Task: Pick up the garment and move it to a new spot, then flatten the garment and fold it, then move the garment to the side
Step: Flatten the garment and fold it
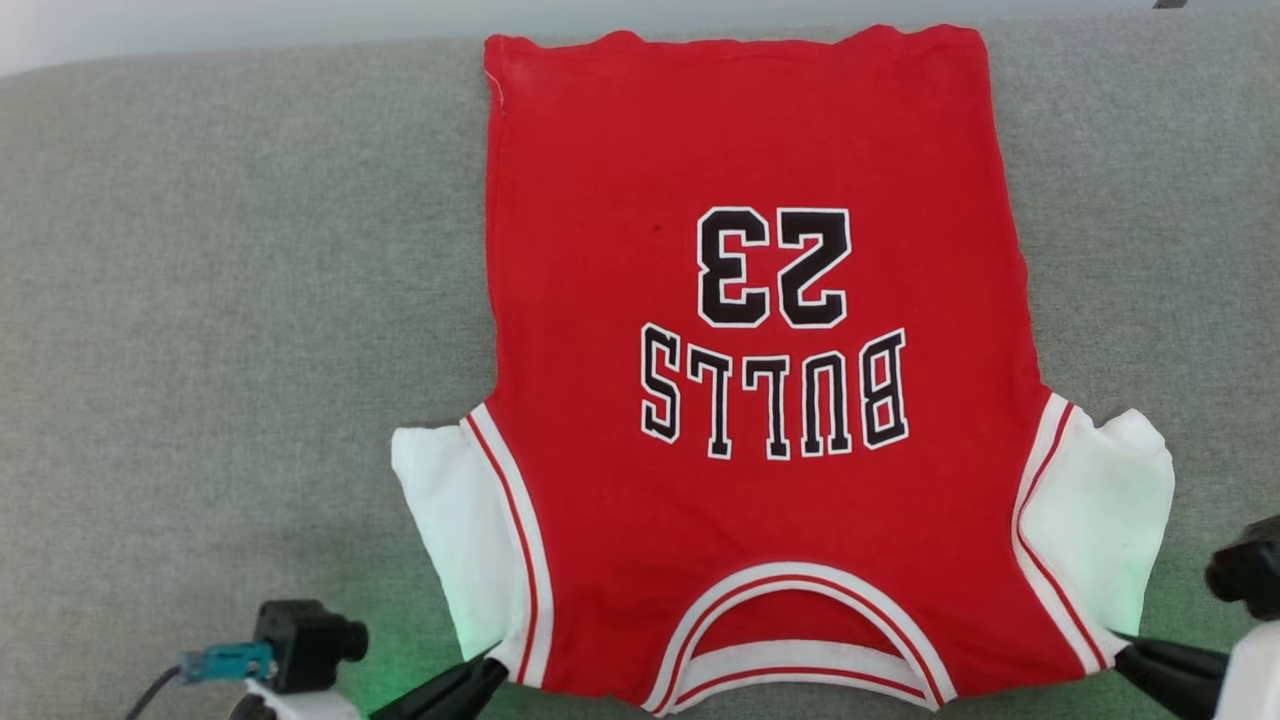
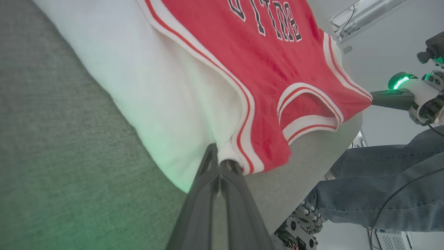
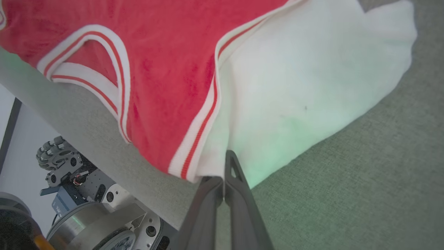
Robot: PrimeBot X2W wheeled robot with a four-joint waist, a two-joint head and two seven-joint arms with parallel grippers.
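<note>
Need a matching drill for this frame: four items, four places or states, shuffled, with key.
Column A
1. left end effector
2. right end effector
3. neckline
4. hem

Column B
a. farthest from the robot
b. shut on the garment at its shoulder corner, lower right in the head view
c. nearest the robot, between both end effectors
d. shut on the shoulder corner, lower left in the head view

Pairs: 1-d, 2-b, 3-c, 4-a
</note>
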